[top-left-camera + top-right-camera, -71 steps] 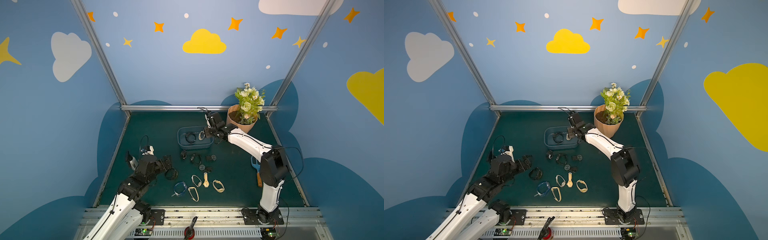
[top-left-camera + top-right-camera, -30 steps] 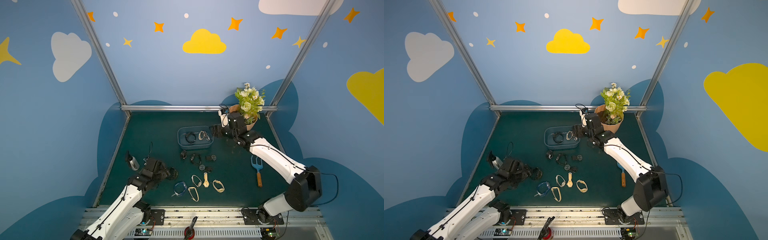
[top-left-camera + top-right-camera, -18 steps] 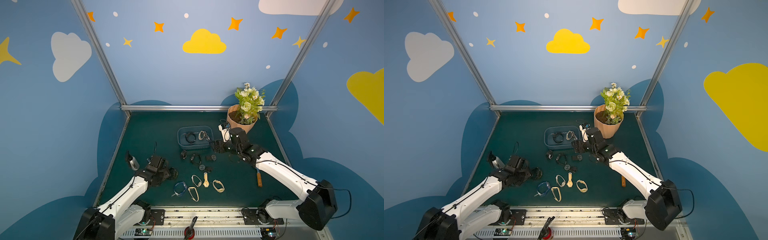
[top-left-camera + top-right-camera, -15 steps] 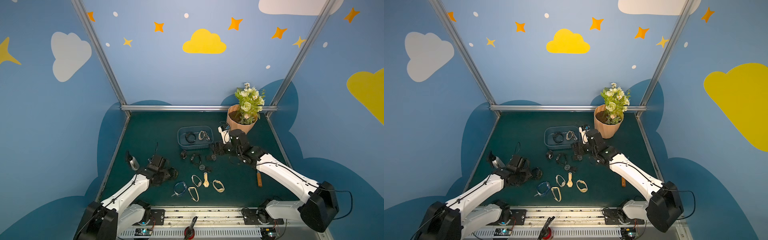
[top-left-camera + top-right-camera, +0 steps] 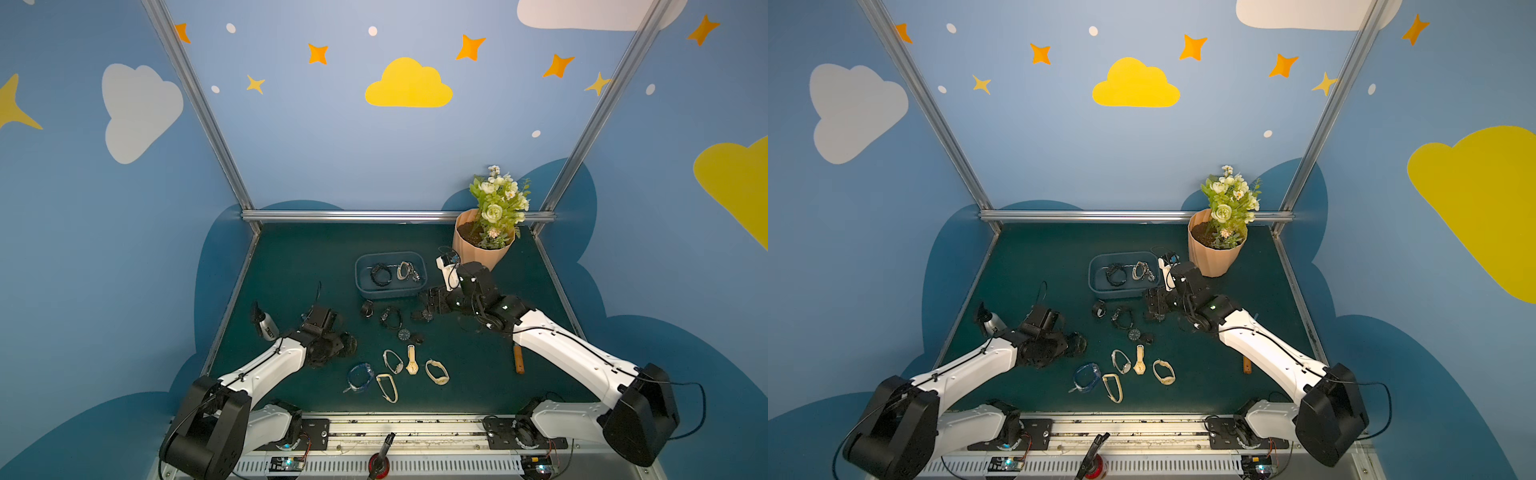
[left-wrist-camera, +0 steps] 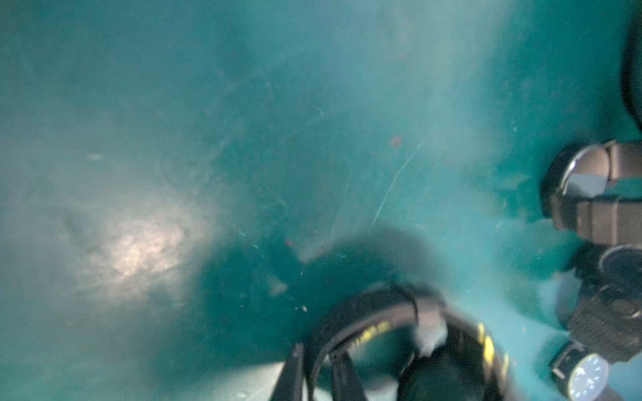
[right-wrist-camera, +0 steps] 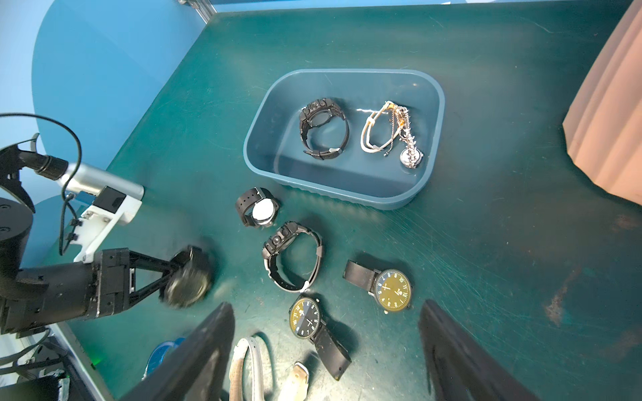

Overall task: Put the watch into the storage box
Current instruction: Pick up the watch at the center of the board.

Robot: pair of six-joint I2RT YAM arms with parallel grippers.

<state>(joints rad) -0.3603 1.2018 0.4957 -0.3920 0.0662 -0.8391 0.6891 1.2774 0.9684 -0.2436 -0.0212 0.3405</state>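
The left arm lies low and stretched forward over the green table, wrist bent down. The left gripper sits well apart from the storage box, on the box's robot-left side and nearer the robot. Its fingers are clamped together on a black watch, held low over the mat. The picture is too blurred to show whether the watch touches the mat. A spray bottle lies just outside this arm, farther from the box.

The right arm reaches in from the box's other side with its forearm low. The right gripper hovers just in front of the box's near wall, above loose watches. Its jaws stand wide apart and grip nothing.

Open mat lies between the held watch and the box's left wall. A peach flowerpot stands near the box's far right corner. Inside the box lie a bulky dark watch and a cream-strapped watch.
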